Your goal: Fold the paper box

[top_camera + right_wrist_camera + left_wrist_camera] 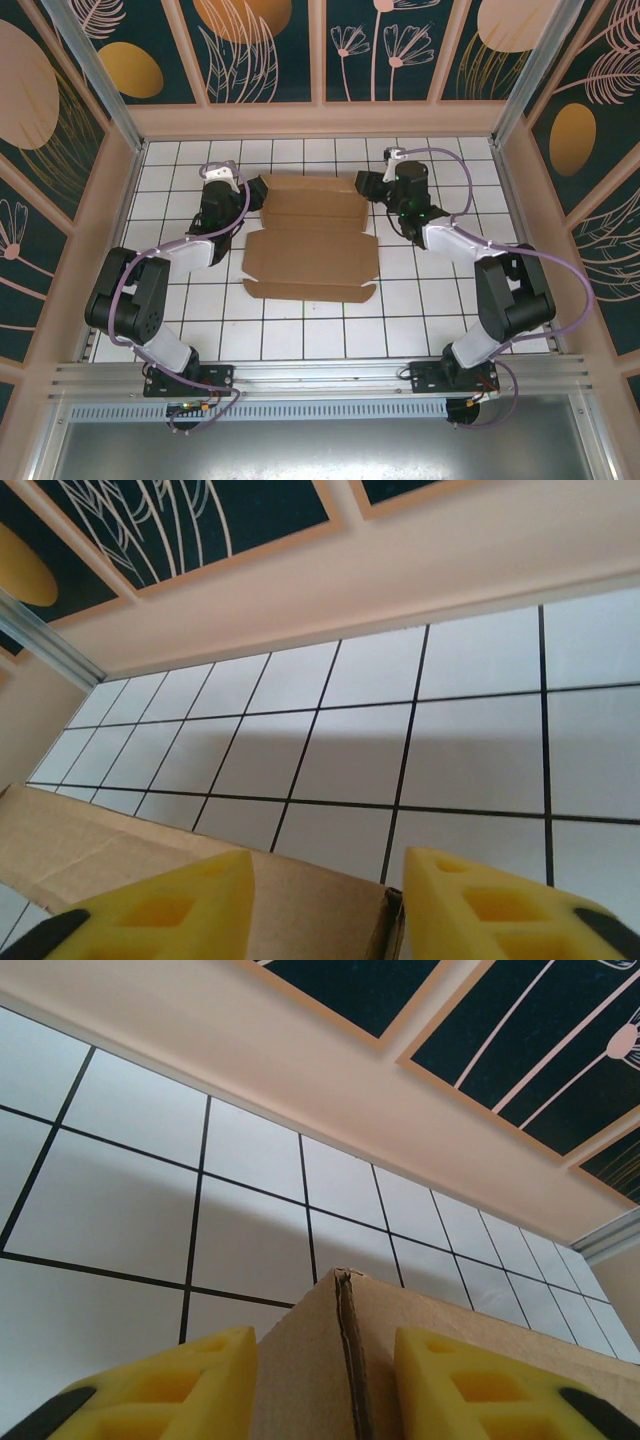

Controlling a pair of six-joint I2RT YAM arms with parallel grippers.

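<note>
Paper box [312,240] — left gripper [325,1345] and right gripper [328,865] gape astride its far corners; we'd close evenly, then lift together.

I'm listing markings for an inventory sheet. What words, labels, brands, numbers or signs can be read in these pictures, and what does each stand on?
No text can be read anywhere.
The paper box is plain brown cardboard with no print on it.
The walls carry only plant drawings, no lettering.
If the arms bear any marking, it is too small to tell.
</note>
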